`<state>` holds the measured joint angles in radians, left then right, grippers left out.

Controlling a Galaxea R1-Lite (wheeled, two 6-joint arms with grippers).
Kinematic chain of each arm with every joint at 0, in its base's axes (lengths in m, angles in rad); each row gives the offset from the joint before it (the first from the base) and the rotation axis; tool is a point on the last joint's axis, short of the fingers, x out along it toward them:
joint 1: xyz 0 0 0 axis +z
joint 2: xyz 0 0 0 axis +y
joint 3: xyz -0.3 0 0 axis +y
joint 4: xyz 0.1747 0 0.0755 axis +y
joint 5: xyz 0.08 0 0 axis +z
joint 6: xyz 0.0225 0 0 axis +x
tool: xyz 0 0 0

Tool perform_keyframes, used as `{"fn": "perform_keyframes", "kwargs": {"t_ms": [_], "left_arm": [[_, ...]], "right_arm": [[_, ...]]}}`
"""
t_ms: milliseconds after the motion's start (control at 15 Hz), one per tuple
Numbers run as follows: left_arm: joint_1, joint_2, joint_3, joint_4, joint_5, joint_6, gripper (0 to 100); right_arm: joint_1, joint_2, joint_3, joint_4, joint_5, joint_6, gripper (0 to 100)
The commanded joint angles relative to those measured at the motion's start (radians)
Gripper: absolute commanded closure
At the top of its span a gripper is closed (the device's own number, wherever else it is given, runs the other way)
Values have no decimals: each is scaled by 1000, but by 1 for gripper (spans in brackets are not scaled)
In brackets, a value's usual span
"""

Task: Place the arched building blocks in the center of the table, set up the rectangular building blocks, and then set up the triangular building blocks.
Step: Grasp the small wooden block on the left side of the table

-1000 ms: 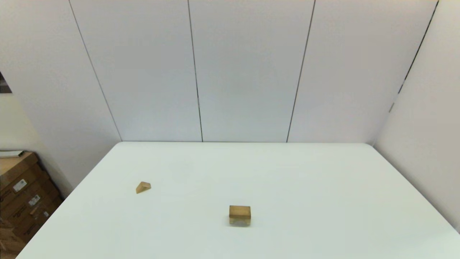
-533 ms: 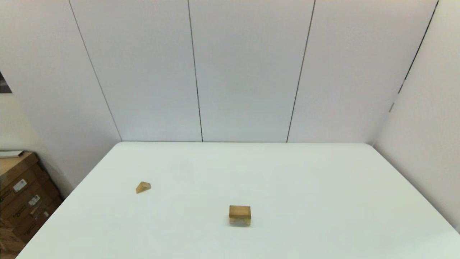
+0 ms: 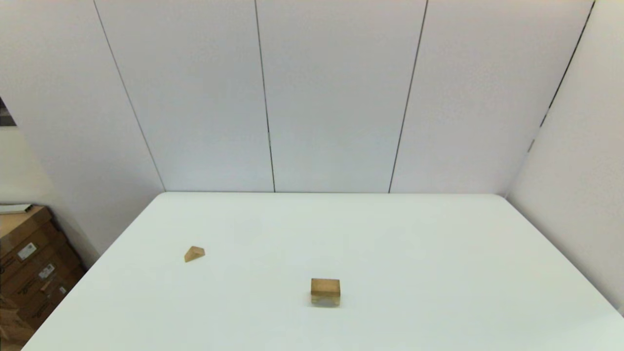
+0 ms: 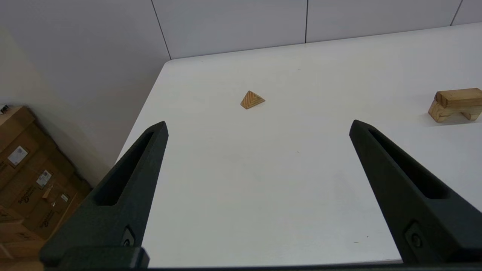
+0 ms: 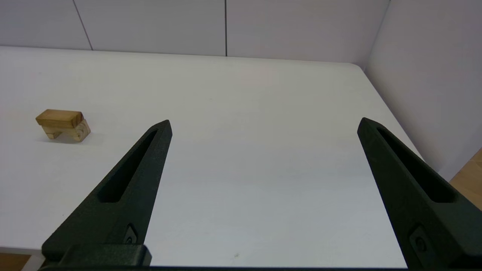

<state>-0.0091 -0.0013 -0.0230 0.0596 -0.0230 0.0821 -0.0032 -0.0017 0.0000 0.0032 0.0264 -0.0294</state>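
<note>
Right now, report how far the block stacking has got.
Done: the arched block stands mid-table with the rectangular block laid on top. In hand: nothing; left gripper and right gripper are both open and empty, at the near edge. Left: the triangular block, lying apart on the robot's left, must go up.

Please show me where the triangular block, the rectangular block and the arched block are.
triangular block (image 4: 252, 100), left wrist view: its striped triangular face.
rectangular block (image 5: 60, 118), right wrist view: its flat top.
arched block (image 4: 439, 112), left wrist view: its leg, under the rectangular block.
</note>
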Motion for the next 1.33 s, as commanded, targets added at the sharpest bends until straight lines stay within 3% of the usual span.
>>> {"fn": "perform_keyframes", "kwargs": {"t_ms": [67,867,1333], "left_arm": [[0,1,0,0,-2,1,0],[0,1,0,0,-2,1,0],[0,1,0,-3,20,-68,0]], "right_arm": [[0,0,2,0,0,-1,0],[0,0,2,0,0,-1,0],[0,0,2,0,0,-1,0]]}}
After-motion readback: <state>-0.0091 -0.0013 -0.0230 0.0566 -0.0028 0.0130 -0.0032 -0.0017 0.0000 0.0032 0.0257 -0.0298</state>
